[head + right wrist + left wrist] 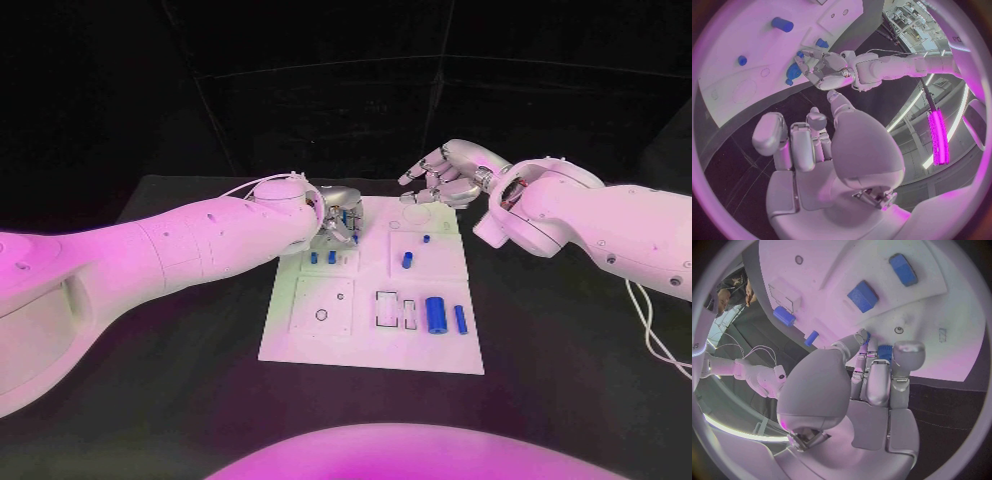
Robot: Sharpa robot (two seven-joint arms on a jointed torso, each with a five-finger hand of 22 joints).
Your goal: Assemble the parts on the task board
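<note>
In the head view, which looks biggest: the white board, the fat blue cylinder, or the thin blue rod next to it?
1. Board
2. Fat blue cylinder
3. Thin blue rod: about as long as the cylinder, but much slimmer.

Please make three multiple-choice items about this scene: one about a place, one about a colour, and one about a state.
1. Where is the left hand?
A. Over the far left part of the task board
B. At the board's near edge
C. On the bare table, far from the board

2. What colour are the parts on the board?
A. Red
B. Blue
C. Yellow

3. What is the state of the right hand?
A. It grips a large part
B. It presses flat on the board's middle
C. It holds nothing, fingers apart

Answers: 1 A, the head view shows the hand above the board's far left corner; 2 B, every piece looks blue; 3 C, the right wrist view shows nothing between its fingers.
</note>
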